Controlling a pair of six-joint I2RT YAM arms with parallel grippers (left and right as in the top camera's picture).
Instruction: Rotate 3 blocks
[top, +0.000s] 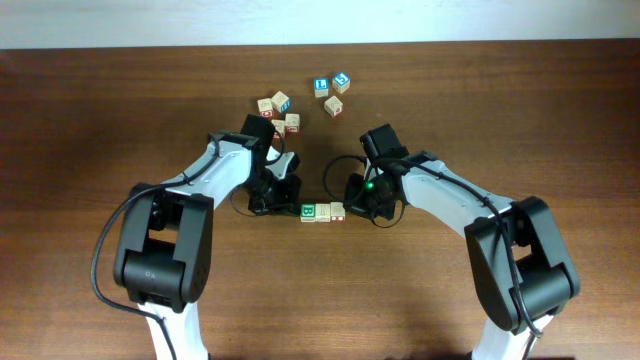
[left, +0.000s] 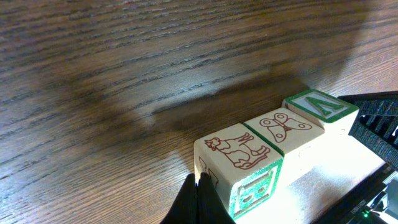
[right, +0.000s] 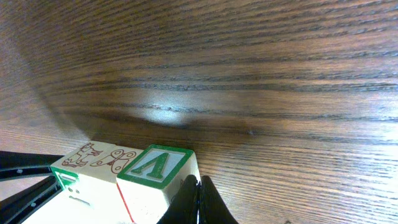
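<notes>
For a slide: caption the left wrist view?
Three wooden letter blocks lined up on the table, shut left fingers beside the nearest.

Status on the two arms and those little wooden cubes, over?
Left gripper shut, right gripper shut, one at each end of the row. Three pale wooden letter cubes side by side, touching. Other letter cubes farther back, not in the way.

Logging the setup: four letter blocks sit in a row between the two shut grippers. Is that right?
No, three blocks sit in a row, not four, between the shut left gripper and right gripper; the left wrist view shows all three.
</notes>
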